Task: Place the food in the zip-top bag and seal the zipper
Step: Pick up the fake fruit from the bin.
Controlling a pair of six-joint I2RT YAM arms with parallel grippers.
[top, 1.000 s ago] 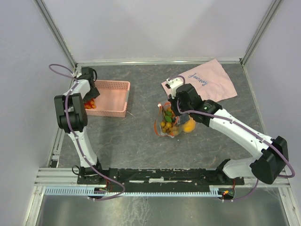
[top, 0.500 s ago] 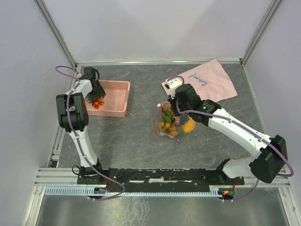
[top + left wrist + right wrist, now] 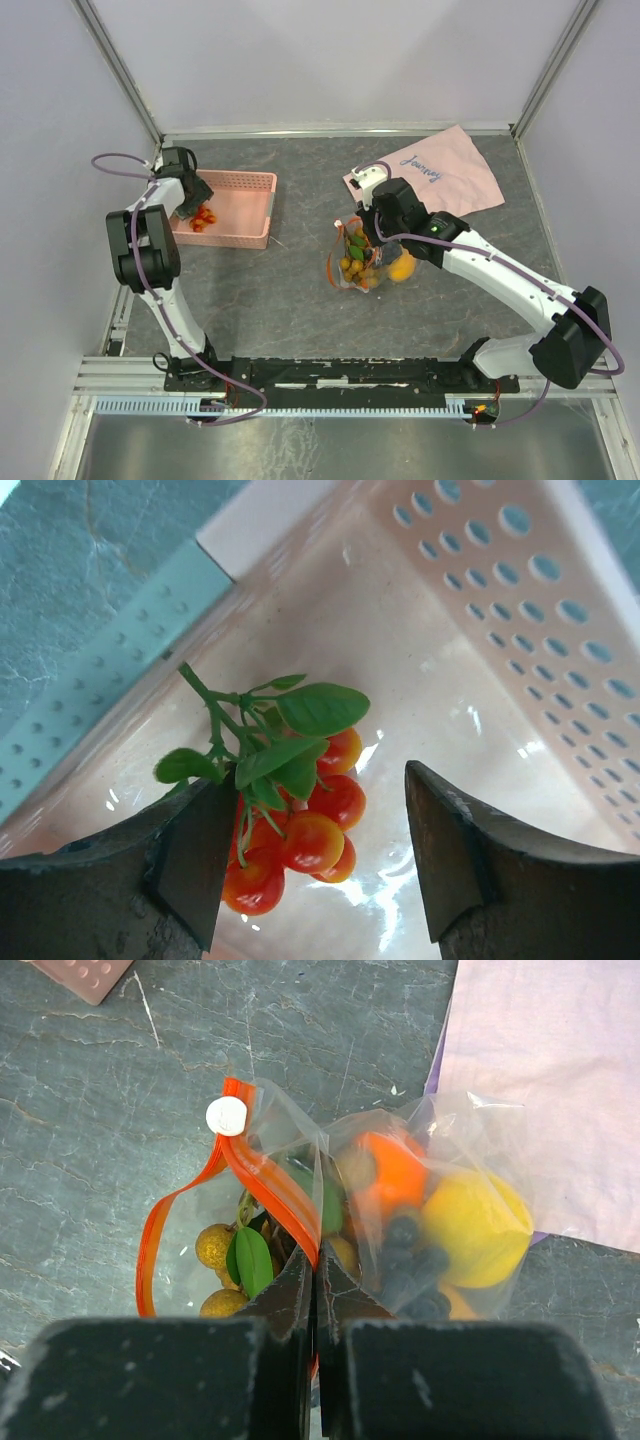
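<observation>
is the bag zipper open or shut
Open: the zipper spreads into an orange-red loop at the zip-top bag mouth; the right gripper pinches one side.

A pink perforated plastic basket (image 3: 238, 240) sits at the far left of the dark grey, stone-patterned counter (image 3: 280, 295). Well apart from it, at the far right, a pink cloth (image 3: 460, 185) lies flat (blue handwriting near one edge), set at an angle.
</observation>
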